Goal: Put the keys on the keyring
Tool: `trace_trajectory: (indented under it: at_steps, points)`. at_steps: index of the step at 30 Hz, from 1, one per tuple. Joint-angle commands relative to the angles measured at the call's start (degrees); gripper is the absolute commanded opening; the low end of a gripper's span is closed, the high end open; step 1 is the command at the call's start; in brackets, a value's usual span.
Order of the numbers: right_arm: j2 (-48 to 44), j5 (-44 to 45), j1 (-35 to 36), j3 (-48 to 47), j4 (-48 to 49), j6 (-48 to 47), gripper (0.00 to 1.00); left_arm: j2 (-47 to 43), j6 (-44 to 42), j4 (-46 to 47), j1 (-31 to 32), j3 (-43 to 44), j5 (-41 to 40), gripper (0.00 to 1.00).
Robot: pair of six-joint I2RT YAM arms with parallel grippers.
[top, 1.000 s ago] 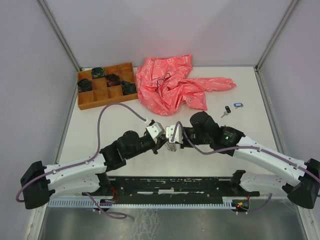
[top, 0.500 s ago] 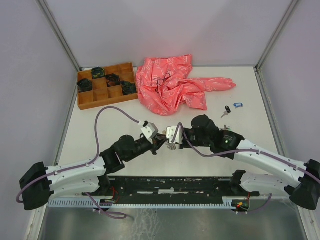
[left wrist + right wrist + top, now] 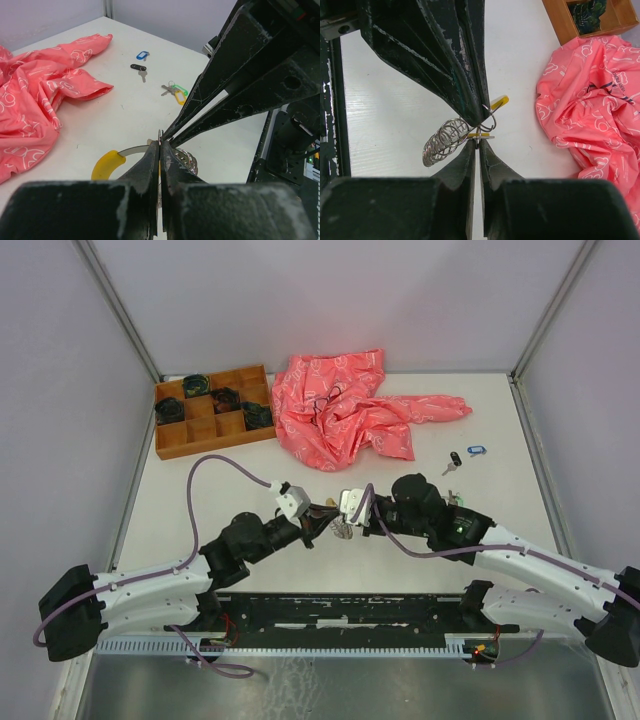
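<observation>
In the left wrist view, much of the keyring [image 3: 108, 165], in front of the pink cloth [image 3: 35, 100], is hidden behind the left gripper [image 3: 160, 146]. What is pinched at the tips of the right gripper [image 3: 478, 144] is part of the keyring. From overhead the keyring is too small to be read. The pink cloth is cut off by both wrist frames' edges, and the wooden tray [image 3: 565, 27] beside it is clipped at the top edge.

keyring [image 3: 441, 144] – shiny metal, plastic seg.
</observation>
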State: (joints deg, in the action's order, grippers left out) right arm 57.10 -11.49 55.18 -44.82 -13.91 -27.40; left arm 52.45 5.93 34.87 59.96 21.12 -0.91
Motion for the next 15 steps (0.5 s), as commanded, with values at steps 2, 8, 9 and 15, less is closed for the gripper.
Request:
trace_trajectory:
  at_steps: [2,8,9,15]
  points:
    - [-1.1,-1.4,0.0,0.8,3.5,0.7,0.14,-1.2,0.4,8.4,-0.2,0.5,1.9,0.03]
    - [-1.6,-1.8,0.0,0.9,4.1,0.6,0.12,-1.2,0.3,8.5,-0.1,0.5,1.9,0.03]
    - [-1.7,-1.9,0.0,0.8,4.2,0.6,0.12,-1.1,0.3,8.5,-0.2,0.4,1.9,0.03]
    - [-2.3,-2.0,0.0,0.7,5.1,0.7,0.13,-0.9,0.3,8.4,-0.2,0.3,2.4,0.03]
